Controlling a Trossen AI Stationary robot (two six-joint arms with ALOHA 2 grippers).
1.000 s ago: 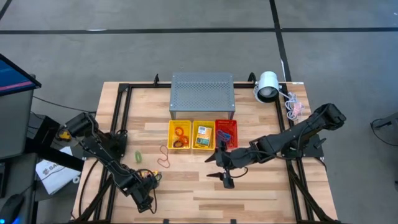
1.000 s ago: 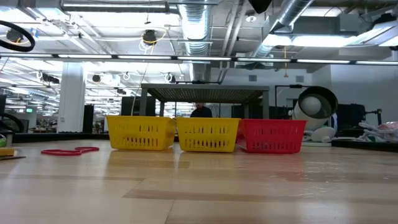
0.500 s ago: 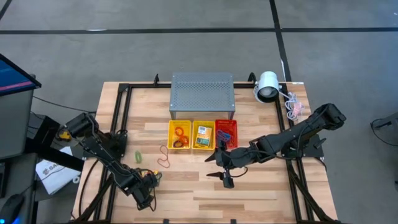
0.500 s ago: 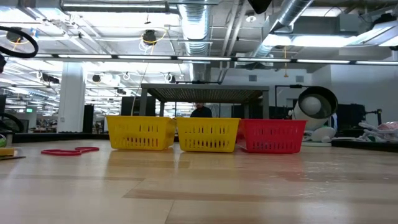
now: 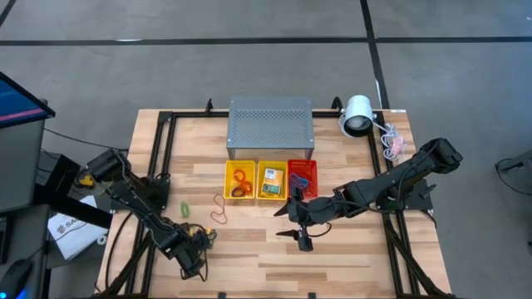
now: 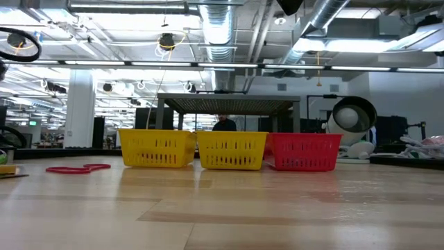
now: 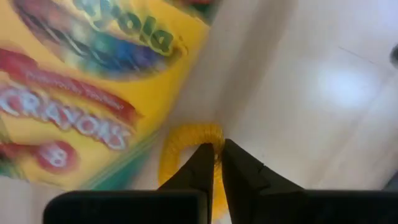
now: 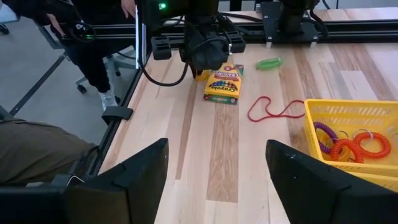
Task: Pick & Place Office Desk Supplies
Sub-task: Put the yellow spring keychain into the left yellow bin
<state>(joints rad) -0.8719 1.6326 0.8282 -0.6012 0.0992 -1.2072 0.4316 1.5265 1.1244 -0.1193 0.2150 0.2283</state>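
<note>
With my left hand (image 7: 213, 163) down by the crayon box (image 7: 81, 93), its fingers are pinched together on a yellow coil loop (image 7: 186, 142) just beside that box; my right hand (image 8: 217, 180) hangs spread apart, holding nothing.

We've got a yellow crayon box (image 7: 81, 93) with rainbow swirls and red lettering, a yellow coil band (image 7: 180, 146), two yellow baskets (image 6: 157, 148), one red basket (image 6: 305, 151), a grey perforated box (image 5: 270, 124), and a red loop (image 8: 273, 110) on the light wood bench (image 8: 224, 162).

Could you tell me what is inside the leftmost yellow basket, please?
The leftmost yellow basket holds coiled band loops: orange ones and a purple one. Its far end runs out of the right wrist view, and the high view is too coarse to show anything beneath the coils.
</note>
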